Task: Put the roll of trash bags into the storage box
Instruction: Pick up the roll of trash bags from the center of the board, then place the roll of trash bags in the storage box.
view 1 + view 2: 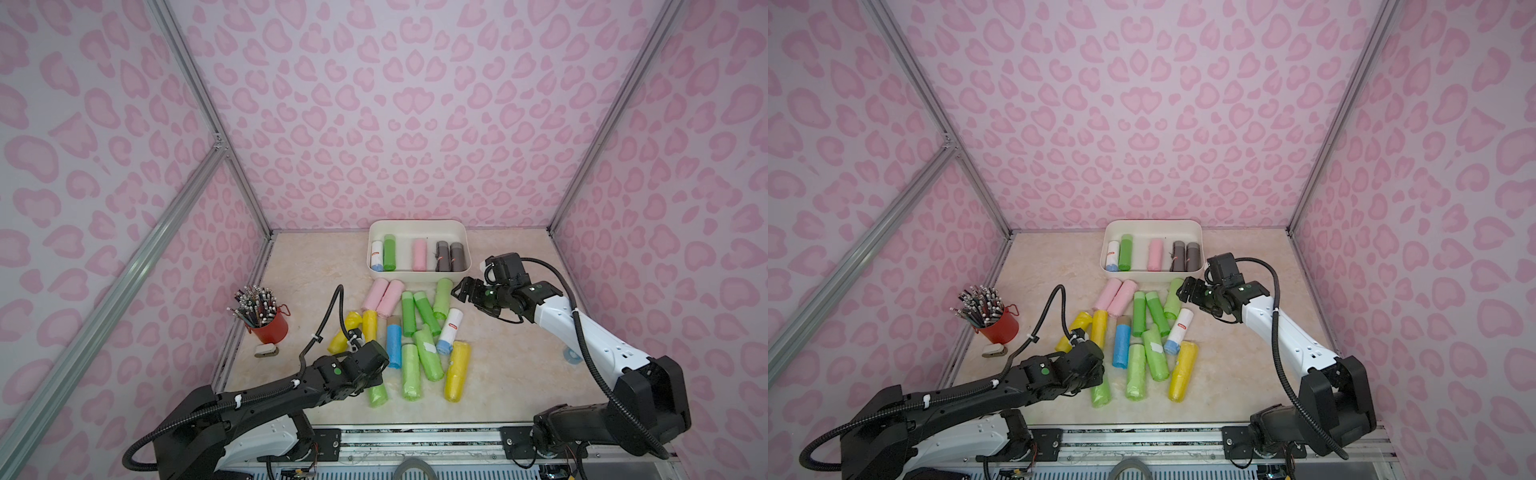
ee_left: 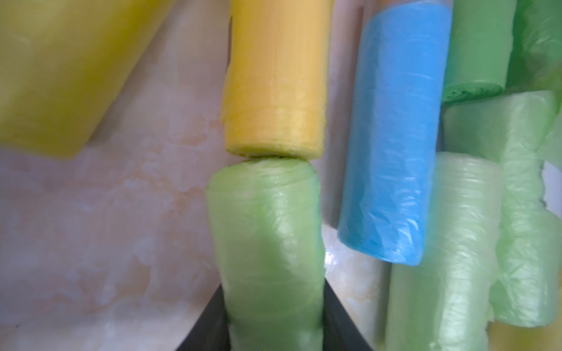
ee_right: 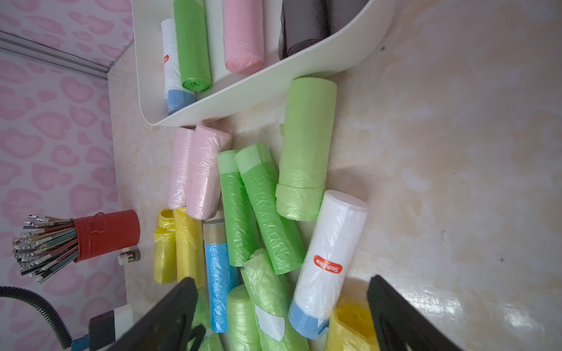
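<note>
At the near edge of the pile (image 1: 424, 316), my left hand (image 2: 273, 317) grips a green roll (image 2: 267, 231). Next it needs lifting to the box (image 1: 417, 232). My right hand (image 1: 462, 291) hangs open.

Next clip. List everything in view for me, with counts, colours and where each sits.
storage box: one, cream, back of the table
rolls in the box: five; white-and-blue, green, pink, two dark grey
loose rolls: thirteen before the box; six green, three yellow, two pink, one blue, one white-and-blue
cup of pencils: one, red, left side
small item: one, white and tan, beside the cup
left claw: black, shut on a pale green roll
right claw: black, open, empty, near the box
</note>
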